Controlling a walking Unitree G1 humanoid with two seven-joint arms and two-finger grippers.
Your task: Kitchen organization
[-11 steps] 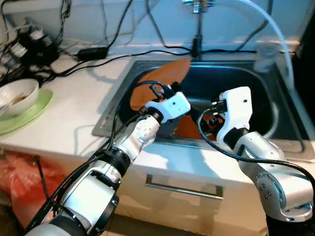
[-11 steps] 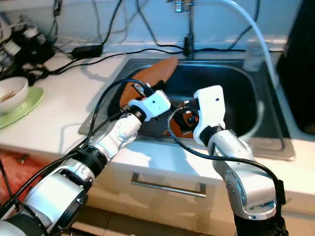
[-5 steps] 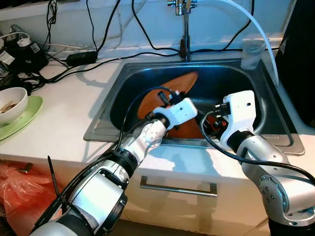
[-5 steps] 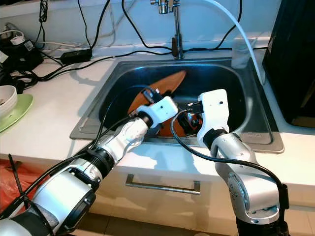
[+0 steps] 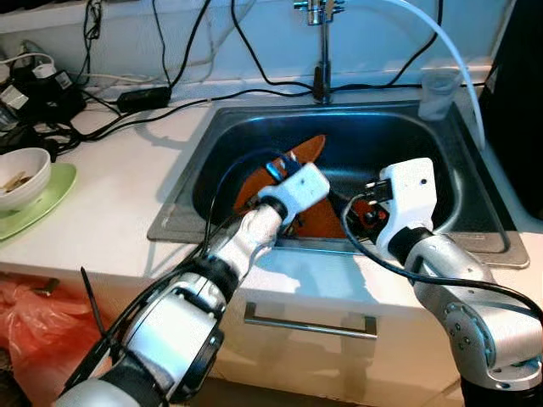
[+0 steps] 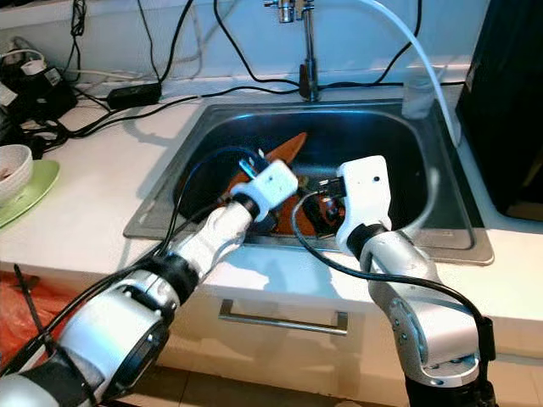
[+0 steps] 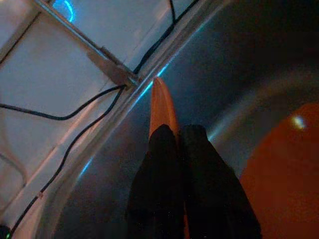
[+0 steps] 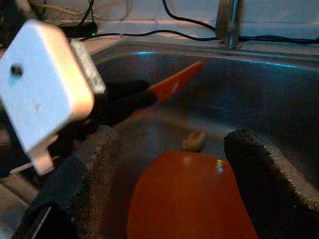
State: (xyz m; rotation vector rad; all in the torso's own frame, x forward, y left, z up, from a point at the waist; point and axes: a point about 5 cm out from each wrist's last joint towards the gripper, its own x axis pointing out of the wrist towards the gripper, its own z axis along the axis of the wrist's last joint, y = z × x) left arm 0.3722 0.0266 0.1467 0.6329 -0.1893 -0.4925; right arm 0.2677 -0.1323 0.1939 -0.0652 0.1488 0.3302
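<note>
Left gripper: jaws clamped on the edge of an orange plate, which stands on its rim, tilted, inside the sink.
Held plate: leaning up toward the sink's back left wall, its top edge pointing at the rim near the tap.
Right gripper: jaws spread wide apart, gripping nothing, hovering low in the basin just over a second orange plate.
Second plate: lying flat on the sink bottom, right beside the held one.
Scrap: a small pale bit of food on the sink floor just past the flat plate.
Sink: steel, dark inside, set in the white worktop, both arms reaching into it from the front edge.
Tap: at the back, centred, with a white hose arching off to the right.
Cup: clear, standing at the sink's back right corner.
Cables: black, strewn along the worktop behind the sink.
Bowl: white, sitting on a green plate well off to the left.
Drawer handle: metal bar below the worktop's front.
</note>
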